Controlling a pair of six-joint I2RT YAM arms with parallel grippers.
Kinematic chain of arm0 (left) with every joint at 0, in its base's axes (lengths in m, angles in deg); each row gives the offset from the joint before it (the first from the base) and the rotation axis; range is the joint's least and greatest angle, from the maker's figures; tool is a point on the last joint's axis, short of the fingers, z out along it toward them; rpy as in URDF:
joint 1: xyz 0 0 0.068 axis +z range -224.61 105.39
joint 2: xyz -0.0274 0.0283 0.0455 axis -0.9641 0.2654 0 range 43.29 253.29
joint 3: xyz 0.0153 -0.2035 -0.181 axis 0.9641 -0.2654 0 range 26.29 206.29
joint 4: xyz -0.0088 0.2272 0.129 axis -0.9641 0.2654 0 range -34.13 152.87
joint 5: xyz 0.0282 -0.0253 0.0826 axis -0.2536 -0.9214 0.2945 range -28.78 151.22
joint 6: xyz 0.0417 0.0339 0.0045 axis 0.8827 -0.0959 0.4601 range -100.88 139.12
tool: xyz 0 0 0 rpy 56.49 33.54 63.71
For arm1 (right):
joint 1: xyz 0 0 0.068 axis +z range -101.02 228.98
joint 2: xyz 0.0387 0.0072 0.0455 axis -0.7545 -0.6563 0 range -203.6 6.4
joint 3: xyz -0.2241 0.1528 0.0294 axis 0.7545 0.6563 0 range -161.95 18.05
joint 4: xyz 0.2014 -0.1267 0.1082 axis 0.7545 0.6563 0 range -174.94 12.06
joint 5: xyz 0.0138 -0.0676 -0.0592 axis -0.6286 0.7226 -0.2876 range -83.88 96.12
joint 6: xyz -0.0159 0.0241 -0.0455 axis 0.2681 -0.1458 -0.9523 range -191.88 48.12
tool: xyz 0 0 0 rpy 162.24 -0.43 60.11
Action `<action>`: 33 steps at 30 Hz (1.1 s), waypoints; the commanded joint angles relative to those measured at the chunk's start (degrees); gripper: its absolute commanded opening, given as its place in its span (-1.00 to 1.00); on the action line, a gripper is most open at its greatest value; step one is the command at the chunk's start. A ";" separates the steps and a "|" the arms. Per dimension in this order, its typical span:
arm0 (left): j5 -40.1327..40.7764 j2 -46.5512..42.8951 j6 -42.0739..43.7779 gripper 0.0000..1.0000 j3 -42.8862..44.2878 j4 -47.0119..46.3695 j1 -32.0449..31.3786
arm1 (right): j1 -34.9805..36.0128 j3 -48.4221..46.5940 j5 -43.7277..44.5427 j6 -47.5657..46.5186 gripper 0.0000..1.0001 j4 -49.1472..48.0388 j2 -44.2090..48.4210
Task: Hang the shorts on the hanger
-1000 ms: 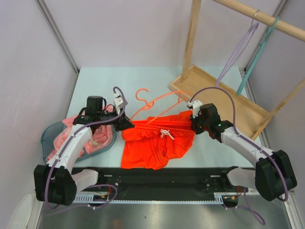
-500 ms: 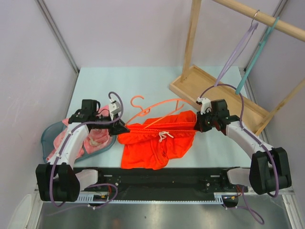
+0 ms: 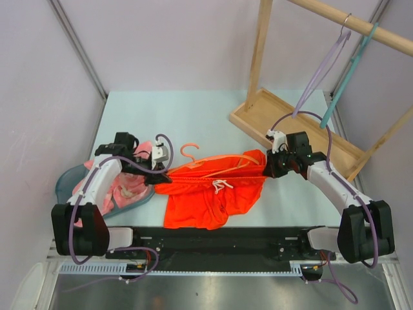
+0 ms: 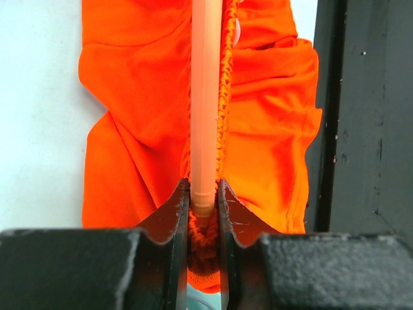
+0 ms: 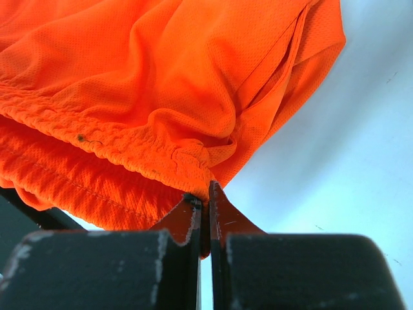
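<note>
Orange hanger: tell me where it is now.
In the top view the orange hanger lies mid-table along the shorts' waistband, hook toward the back, between the left gripper, pinching its bar, and the right gripper.

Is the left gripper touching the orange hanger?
Touching. In the left wrist view, the left gripper pinches the hanger bar, with no gap on either side.

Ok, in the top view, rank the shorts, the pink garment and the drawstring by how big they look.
1. Shorts, clearly largest.
2. Pink garment, though the left arm hides part of it.
3. Drawstring, smallest by far.
</note>
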 commanded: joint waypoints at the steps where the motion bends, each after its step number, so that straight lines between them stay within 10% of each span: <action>1: 14.48 1.65 4.09 -0.99 3.57 3.33 2.62 | -3.53 -2.58 15.18 -4.18 -1.00 4.22 1.49; 14: 22.04 4.38 4.95 -0.99 5.50 2.97 -1.24 | -0.63 -4.96 18.17 -5.67 -1.00 5.28 0.88; 33: 41.46 2.71 -19.22 -0.99 4.80 -7.50 -18.64 | 0.86 -8.03 22.83 -7.08 -1.00 10.02 3.08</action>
